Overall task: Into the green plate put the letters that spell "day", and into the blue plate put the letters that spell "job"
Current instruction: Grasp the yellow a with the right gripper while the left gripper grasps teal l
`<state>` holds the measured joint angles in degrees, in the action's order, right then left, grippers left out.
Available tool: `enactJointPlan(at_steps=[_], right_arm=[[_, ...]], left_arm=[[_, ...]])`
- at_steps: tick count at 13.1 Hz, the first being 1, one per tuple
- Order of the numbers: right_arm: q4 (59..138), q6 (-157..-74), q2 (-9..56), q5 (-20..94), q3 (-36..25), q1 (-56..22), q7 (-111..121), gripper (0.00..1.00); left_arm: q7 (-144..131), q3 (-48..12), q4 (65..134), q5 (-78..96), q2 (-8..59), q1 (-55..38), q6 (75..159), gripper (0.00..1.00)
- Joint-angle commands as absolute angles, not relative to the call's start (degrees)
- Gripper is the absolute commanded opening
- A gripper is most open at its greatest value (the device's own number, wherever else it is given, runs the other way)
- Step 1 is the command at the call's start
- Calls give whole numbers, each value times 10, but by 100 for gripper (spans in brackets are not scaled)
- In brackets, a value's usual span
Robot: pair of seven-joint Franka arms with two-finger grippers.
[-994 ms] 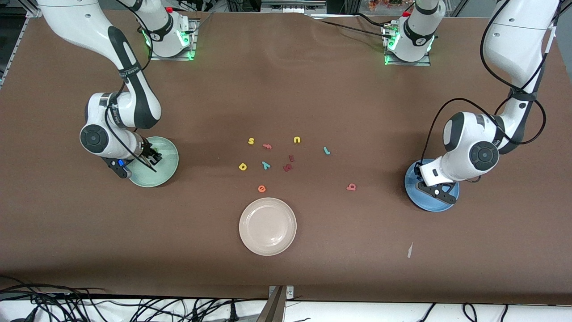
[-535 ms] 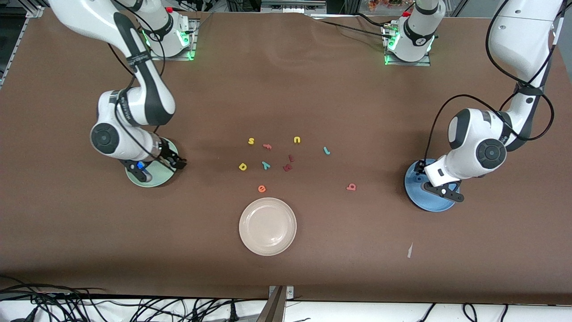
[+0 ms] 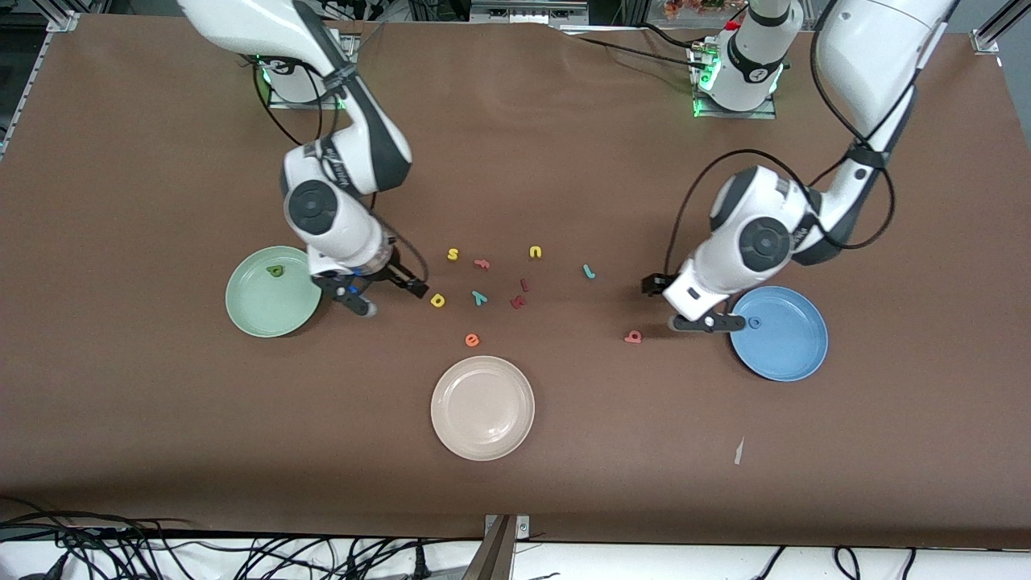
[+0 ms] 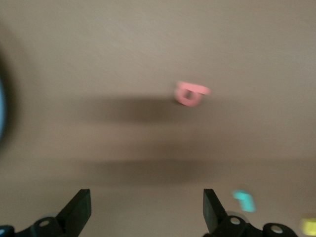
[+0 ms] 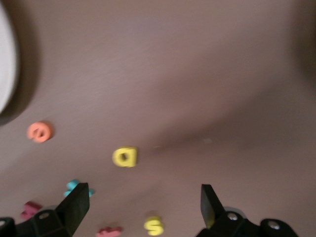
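Near the right gripper (image 3: 385, 286), fingers spread like the left gripper's (image 3: 699, 306), the yellow "a" (image 3: 437, 300) probably lay light, soft, graspable across its edges.

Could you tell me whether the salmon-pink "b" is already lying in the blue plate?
No, the salmon-pink "b" lies on the bare table, beside the blue plate and apart from it.

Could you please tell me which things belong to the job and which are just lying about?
Job: pale green round plate with dark green foam "d"; blue round plate with blue "o"; yellow "a"; teal "y"; teal "j"; salmon "b".
Lying about: beige round plate; yellow "s"; yellow "u"; pinkish "f"; orange "e"; dark red letters.
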<state>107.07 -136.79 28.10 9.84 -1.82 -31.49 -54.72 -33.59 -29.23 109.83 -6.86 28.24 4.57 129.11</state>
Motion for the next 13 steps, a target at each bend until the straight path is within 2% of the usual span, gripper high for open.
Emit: enactJointPlan(at_steps=[1, 2, 4, 6, 10, 11, 13], right_arm=[[984, -1370, 360, 98, -23, -331, -550, 99], [981, -1371, 369, 99, -24, -335, -550, 94], [982, -1373, 374, 98, -24, -334, -548, 79], [982, -1403, 395, 98, -24, -337, -549, 68], [989, -1411, 407, 96, -25, -338, -547, 63], [991, -1411, 407, 96, -26, -338, -546, 53], [990, -1409, 405, 95, -26, -337, -543, 25]], left_arm=[[-463, -308, 1107, -66, 282, 11, 1313, 100], [-514, -308, 1107, -73, 293, -4, 1330, 100], [-611, -305, 1107, -91, 317, -38, 1366, 100], [-731, -305, 1106, -156, 343, -56, 1392, 100], [-860, -306, 1097, -286, 394, -62, 1397, 96], [-864, -306, 1096, -282, 394, -61, 1397, 91], [-865, -306, 1086, -276, 401, -62, 1397, 82]])
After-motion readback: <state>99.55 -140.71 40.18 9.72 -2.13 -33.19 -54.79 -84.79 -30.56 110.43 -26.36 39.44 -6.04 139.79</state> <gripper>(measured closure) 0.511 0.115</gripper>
